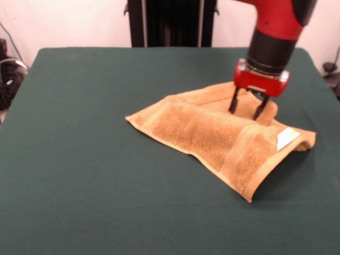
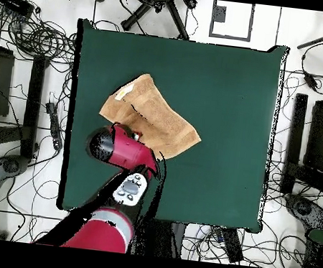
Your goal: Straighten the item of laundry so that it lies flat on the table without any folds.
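The orange-tan towel (image 1: 212,133) lies rumpled and folded over itself on the right half of the dark green table (image 1: 79,159). Its white-and-yellow tag (image 1: 287,137) shows at the right end, where the edge curls up off the cloth. My gripper (image 1: 246,113) points straight down over the towel's far edge. It is open, with its two dark fingers (image 1: 233,103) apart and their tips on the towel. In the overhead view the towel (image 2: 152,117) lies left of the middle of the table (image 2: 226,96), and the red arm (image 2: 123,150) hides the gripper.
The robot's black pedestal (image 1: 170,21) stands at the table's far side. Cables (image 1: 8,74) lie off the table's left edge. In the overhead view, cables (image 2: 38,39) and chair bases (image 2: 157,9) ring the table.
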Action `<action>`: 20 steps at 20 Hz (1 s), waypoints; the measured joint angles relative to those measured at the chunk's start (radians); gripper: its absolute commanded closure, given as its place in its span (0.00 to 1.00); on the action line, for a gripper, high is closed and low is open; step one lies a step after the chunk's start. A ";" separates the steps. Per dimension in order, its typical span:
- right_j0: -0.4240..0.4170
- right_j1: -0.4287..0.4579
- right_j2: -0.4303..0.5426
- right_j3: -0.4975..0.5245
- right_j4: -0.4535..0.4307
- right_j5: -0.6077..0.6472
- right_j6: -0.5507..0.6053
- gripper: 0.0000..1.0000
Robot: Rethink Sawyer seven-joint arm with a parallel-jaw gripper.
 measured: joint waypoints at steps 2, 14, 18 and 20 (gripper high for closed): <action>0.020 -0.010 0.001 0.000 0.010 0.000 0.004 0.00; -0.091 -0.125 0.097 0.115 0.005 -0.048 0.004 0.00; -0.140 -0.154 0.117 0.164 -0.023 -0.083 0.004 0.00; -0.162 -0.162 0.124 0.184 -0.041 -0.102 0.004 0.00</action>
